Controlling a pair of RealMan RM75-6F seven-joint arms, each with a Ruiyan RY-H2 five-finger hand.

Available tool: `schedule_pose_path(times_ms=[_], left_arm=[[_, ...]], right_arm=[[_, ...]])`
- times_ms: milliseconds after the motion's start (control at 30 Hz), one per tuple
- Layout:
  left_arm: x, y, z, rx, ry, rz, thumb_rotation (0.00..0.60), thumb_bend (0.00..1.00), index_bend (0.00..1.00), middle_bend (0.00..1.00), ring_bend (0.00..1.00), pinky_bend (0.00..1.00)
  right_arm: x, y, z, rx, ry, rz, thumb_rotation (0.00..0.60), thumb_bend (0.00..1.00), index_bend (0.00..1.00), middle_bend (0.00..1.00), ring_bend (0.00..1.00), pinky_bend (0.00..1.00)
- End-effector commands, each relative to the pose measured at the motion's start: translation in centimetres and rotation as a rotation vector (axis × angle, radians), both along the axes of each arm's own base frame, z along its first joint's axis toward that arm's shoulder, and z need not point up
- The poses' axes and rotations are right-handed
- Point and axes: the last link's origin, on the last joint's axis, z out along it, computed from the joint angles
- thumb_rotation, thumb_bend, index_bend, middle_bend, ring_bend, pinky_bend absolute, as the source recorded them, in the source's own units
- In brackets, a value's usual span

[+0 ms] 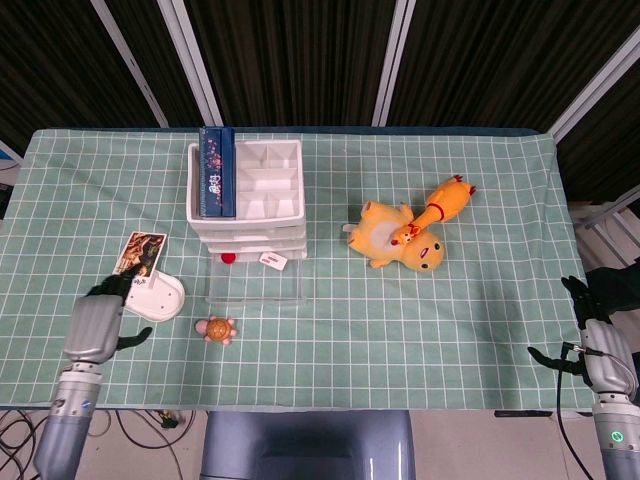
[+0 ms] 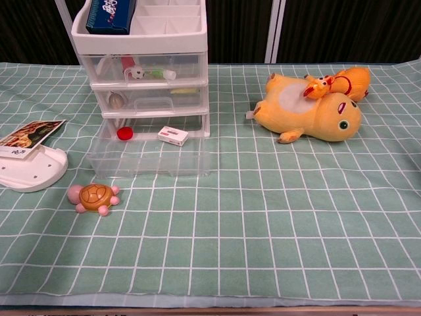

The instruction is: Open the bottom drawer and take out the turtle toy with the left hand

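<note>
The turtle toy [image 1: 215, 329] [image 2: 93, 197], brown shell with pink limbs, lies on the green cloth in front of the drawer unit. The bottom drawer [image 1: 256, 283] [image 2: 150, 153] of the white unit [image 1: 247, 198] [image 2: 146, 69] is pulled out, with a red cap and a small white box inside. My left hand [image 1: 96, 322] is well to the left of the turtle, near the table's front-left edge, with fingers apart and nothing in it; the chest view does not show it. My right hand [image 1: 597, 328] hangs at the table's right edge, its fingers apart and holding nothing.
A white dish [image 1: 155, 297] [image 2: 29, 171] and a picture card [image 1: 140, 252] [image 2: 29, 134] lie left of the drawer. Yellow plush toys [image 1: 410, 235] [image 2: 316, 105] lie to the right. A blue box [image 1: 215, 170] sits in the unit's top tray.
</note>
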Motion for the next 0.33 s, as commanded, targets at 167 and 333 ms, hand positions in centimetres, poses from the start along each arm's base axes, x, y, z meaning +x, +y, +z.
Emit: schedule_pose_path(times_ms=[167, 333], left_arm=[[-5.1, -3.1, 4.5, 0.117, 0.066, 0.051, 0.6, 0.06, 0.0, 0.0, 0.0, 0.04], [-6.6, -3.9, 4.8, 0.123, 0.073, 0.08, 0.6, 0.06, 0.0, 0.0, 0.0, 0.04]], right_arm=[[0.1, 0.1, -0.1, -0.006, 0.03, 0.015, 0.6, 0.13, 0.0, 0.0, 0.0, 0.18], [0.2, 0.1, -0.1, -0.008, 0.035, 0.018, 0.6, 0.13, 0.0, 0.0, 0.0, 0.18]])
